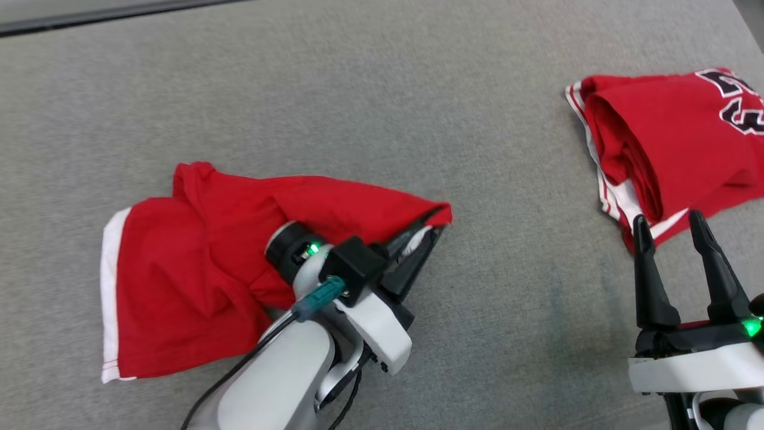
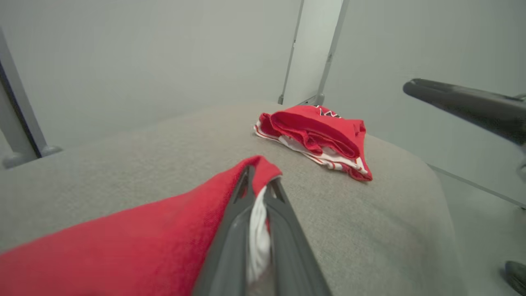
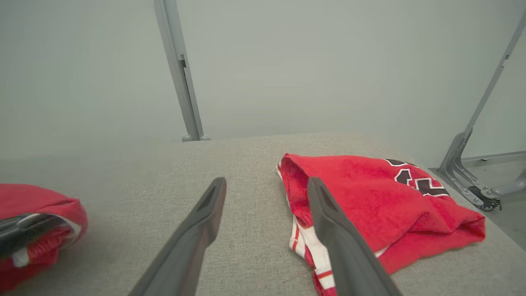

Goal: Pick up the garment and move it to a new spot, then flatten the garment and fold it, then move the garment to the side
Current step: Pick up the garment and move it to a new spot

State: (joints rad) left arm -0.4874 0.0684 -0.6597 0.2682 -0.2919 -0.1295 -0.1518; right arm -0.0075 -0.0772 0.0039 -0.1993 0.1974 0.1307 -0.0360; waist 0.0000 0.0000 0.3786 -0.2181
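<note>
The garment [image 1: 197,280] is seen crumpled on the grey surface [image 1: 370,89], well apart from the folded jersey [image 1: 674,137]. Its white-trimmed corner nearest that jersey is pinched in the left tool [image 1: 434,224], so the pick-up-and-move step is judged to be in hand, and letting go of the raised corner is called for next. The right tool [image 1: 667,216] is held spread and empty at the folded jersey's near edge, and that jersey is judged the one thing to be kept clear of when a new spot is chosen.
</note>
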